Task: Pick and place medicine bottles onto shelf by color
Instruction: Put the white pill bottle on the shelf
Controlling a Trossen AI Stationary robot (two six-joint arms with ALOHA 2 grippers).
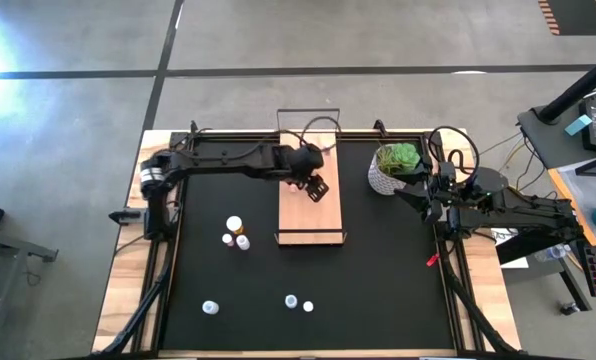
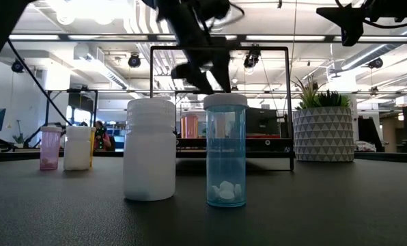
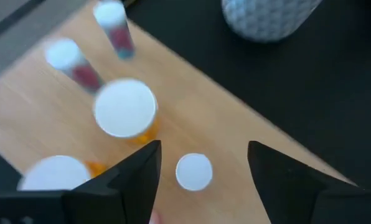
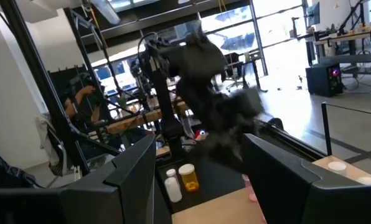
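The light-wood shelf point(image 1: 300, 218) lies at the table's far middle. My left gripper point(image 3: 204, 146) hangs open above it point(image 1: 318, 188). Just below it, a small white-capped bottle point(image 3: 193, 171) stands on the shelf between the lines of the two fingers, untouched. Beside this bottle on the shelf stand two orange bottles with wide white caps point(image 3: 124, 107) point(image 3: 55, 175) and two pink ones point(image 3: 70, 59) point(image 3: 114, 25). My right gripper point(image 1: 421, 193) waits open at the table's right edge, raised and level point(image 4: 198, 146).
Several bottles stand on the black mat: an orange one point(image 1: 235, 225) and two small ones point(image 1: 243, 243) left of the shelf, and three near the front edge point(image 1: 210, 307) point(image 1: 291, 301), among them a white point(image 2: 149, 149) and a blue point(image 2: 225, 150). A potted plant point(image 1: 398, 168) stands right of the shelf.
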